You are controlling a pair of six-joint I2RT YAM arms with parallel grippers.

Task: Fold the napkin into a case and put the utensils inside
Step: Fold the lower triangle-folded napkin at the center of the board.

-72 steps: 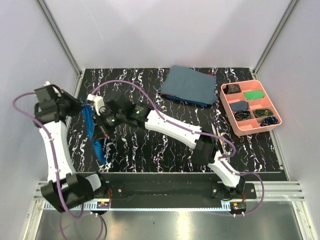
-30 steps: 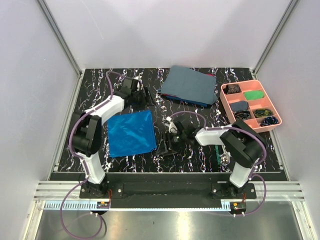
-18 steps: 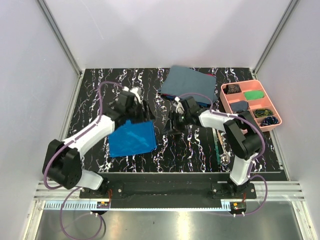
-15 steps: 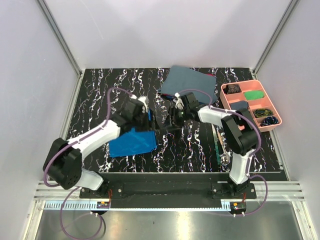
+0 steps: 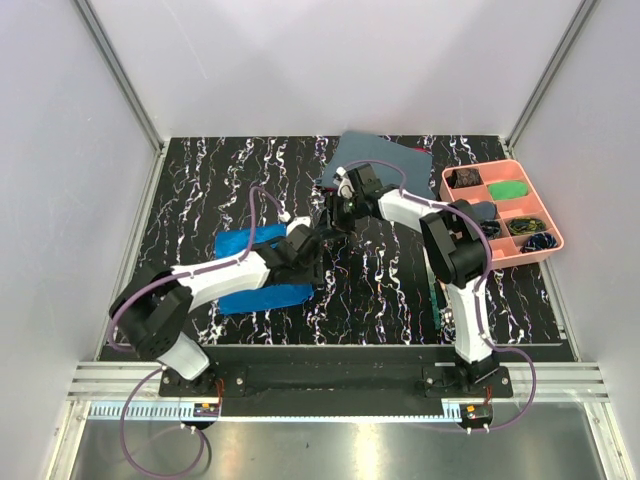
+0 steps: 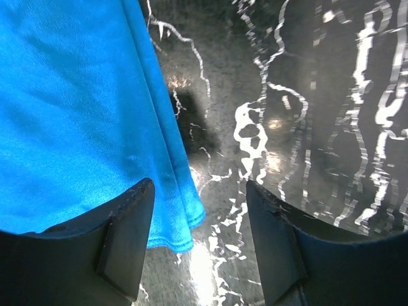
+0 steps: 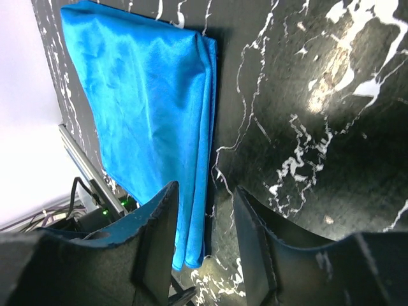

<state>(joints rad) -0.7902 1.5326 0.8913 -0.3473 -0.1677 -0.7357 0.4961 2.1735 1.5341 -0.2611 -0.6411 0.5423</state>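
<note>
The blue napkin (image 5: 248, 282) lies flat on the left-centre part of the black, white-veined counter (image 5: 200, 190). It is folded over into a rectangle, and the right wrist view shows its layered edges stacked along one side (image 7: 146, 115).

The left arm stretches across the napkin. The left claw (image 5: 316, 262) is at the napkin's right edge. In the left wrist view this claw (image 6: 197, 245) stands wide open with nothing between its fingers (image 6: 124, 242). One finger is over the napkin's hemmed corner (image 6: 95, 127) and the other is over bare counter (image 6: 331, 95).

The right arm reaches up and across to the left. The right claw (image 5: 328, 212) is over bare counter just beyond the napkin's far right corner, near the front edge of a grey-blue cloth (image 5: 385, 165). Its own camera shows the claw (image 7: 207, 255) open more narrowly and gripping nothing, with the napkin lying apart from it.

The utensils (image 5: 438, 298) lie on the counter close beside the right arm's lower link, partly hidden by it. They are well apart from the napkin. A pink tray (image 5: 551, 226) sits at the right side of the counter.
</note>
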